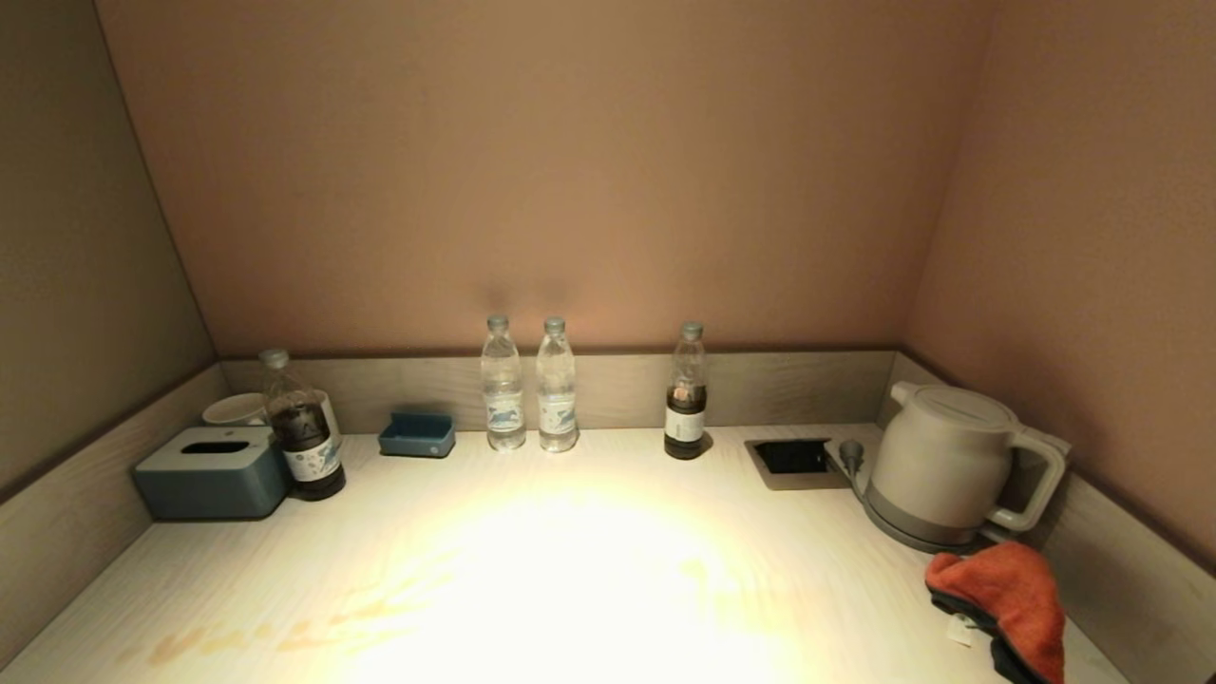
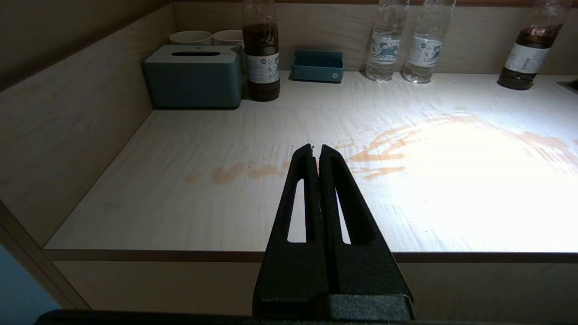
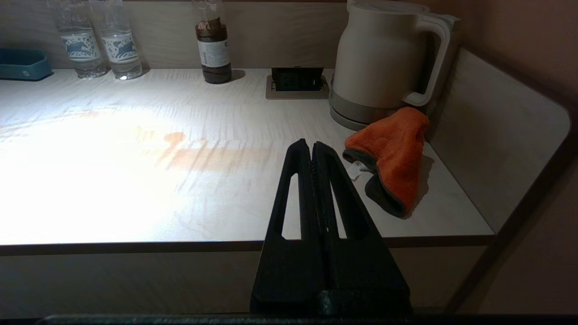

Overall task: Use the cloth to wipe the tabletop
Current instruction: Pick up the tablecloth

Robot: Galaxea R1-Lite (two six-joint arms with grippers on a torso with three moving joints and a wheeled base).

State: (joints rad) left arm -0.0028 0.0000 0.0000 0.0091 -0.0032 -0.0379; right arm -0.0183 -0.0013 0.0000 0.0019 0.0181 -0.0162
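Note:
An orange cloth with a dark underside (image 1: 1007,603) lies crumpled on the pale wooden tabletop (image 1: 570,570) at the front right, just before the kettle; it also shows in the right wrist view (image 3: 393,153). Brownish smears (image 2: 384,149) streak the tabletop across its front and middle, and show in the right wrist view too (image 3: 203,153). My right gripper (image 3: 312,144) is shut and empty, held off the table's front edge, a little left of the cloth. My left gripper (image 2: 316,148) is shut and empty, off the front edge near the left. Neither gripper shows in the head view.
A white kettle (image 1: 950,465) stands at the back right beside a recessed socket (image 1: 793,458). Three bottles (image 1: 556,399) line the back wall. A dark bottle (image 1: 302,432), a blue tissue box (image 1: 214,470), cups (image 1: 233,408) and a small blue tray (image 1: 416,434) sit at the back left. Raised walls border the table.

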